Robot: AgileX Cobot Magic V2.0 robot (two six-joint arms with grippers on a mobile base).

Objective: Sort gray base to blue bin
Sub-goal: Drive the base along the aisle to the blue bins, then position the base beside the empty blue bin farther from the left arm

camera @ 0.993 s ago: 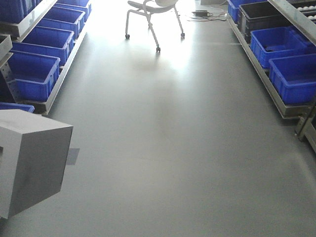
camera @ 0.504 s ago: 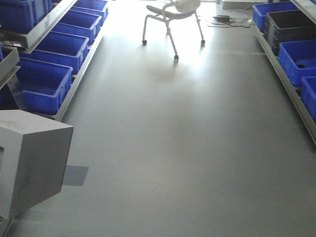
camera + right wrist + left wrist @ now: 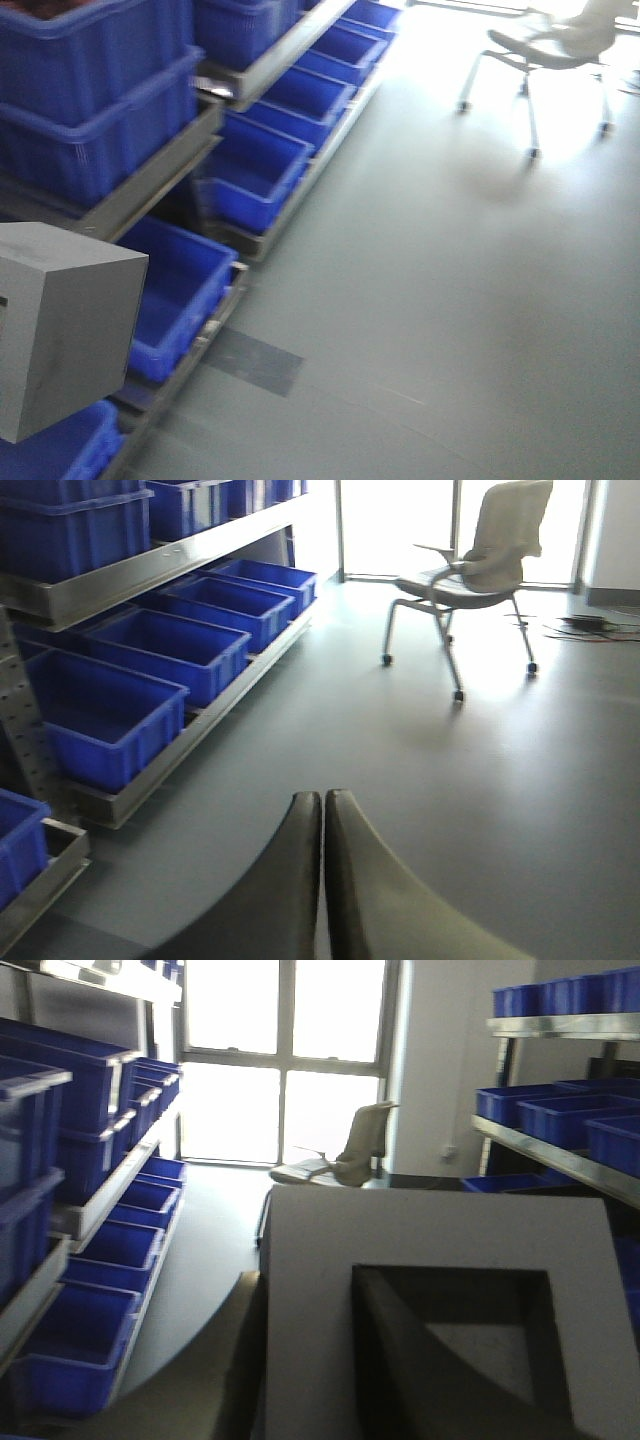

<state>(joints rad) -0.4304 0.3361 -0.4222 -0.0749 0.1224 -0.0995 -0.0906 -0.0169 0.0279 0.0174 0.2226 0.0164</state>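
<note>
Gray base (image 3: 300,1360) | held in left pincer (image 3: 308,1282) | right pincer (image 3: 322,810) closed, empty

One gray base (image 3: 65,325) hung at lower left, one wheeled chair (image 3: 555,50) stood at upper right, six blue bins (image 3: 250,185) lined the low rack (image 3: 222,305), at least three more sat on shelves (image 3: 150,190) above, one dark floor patch (image 3: 255,362) lay at bottom centre.

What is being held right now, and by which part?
Left end effector holds the gray base by the wall beside its recess, one finger inside. Right end effector is shut, empty.
</note>
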